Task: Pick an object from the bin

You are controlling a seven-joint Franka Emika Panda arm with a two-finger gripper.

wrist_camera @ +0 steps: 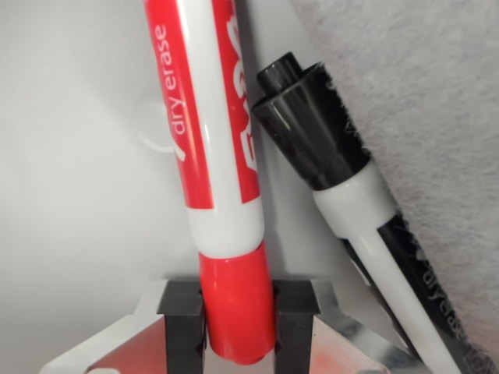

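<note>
At the bottom of the wrist view, the hand (pixel 239 319) pinches the red cap end of a red dry-erase marker (pixel 212 156), its two black fingers (pixel 185 327) pressed against the cap from either side, one on the wrist view's left and one on the right. The red cap sits squarely between them, touching both, and its rounded tip ends between the fingers. From the cap the marker runs up and away to the top edge, leaning slightly toward the wrist view's left; its white barrel carries a red label with the words "dry erase" printed lengthwise in white. Just beside it on the wrist view's right lies a black dry-erase marker (pixel 335 179), its black cap pointing up and toward the red one, its white-and-black barrel slanting down toward the lower right corner. The two caps and barrels are close, though whether they touch cannot be told. Behind both markers is the smooth white surface of the bin (pixel 70 195). Along the wrist view's right edge runs a grey, fuzzy fabric surface (pixel 437 117), with the black marker lying against its border.
</note>
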